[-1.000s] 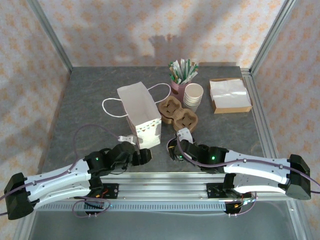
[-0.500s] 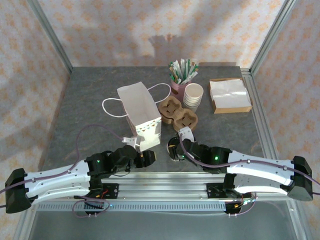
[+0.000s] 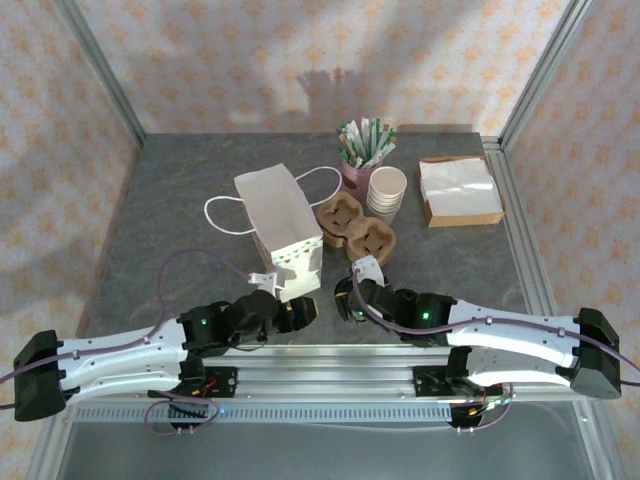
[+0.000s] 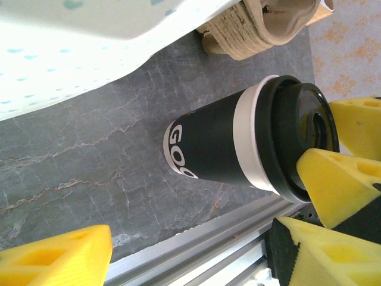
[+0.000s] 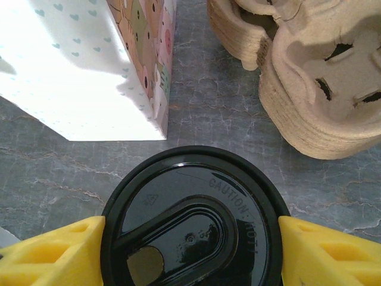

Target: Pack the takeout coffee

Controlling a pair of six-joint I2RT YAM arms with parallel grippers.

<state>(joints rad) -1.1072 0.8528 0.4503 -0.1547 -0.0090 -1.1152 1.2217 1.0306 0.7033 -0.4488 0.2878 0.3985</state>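
Centrally, glossy round black-lidded takeout coffee (image 5: pixel 193 223)

Bright, sharp views (soft shadows)

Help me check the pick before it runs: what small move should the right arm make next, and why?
Probably a short straight lift. The right gripper has its fingers against both sides of the takeout coffee lid, and the cup stands upright on the table, close to the paper bag and cup carrier, so rising should avoid bumping either.

Black-lidded takeout coffee (image 5: pixel 193 225), upright.
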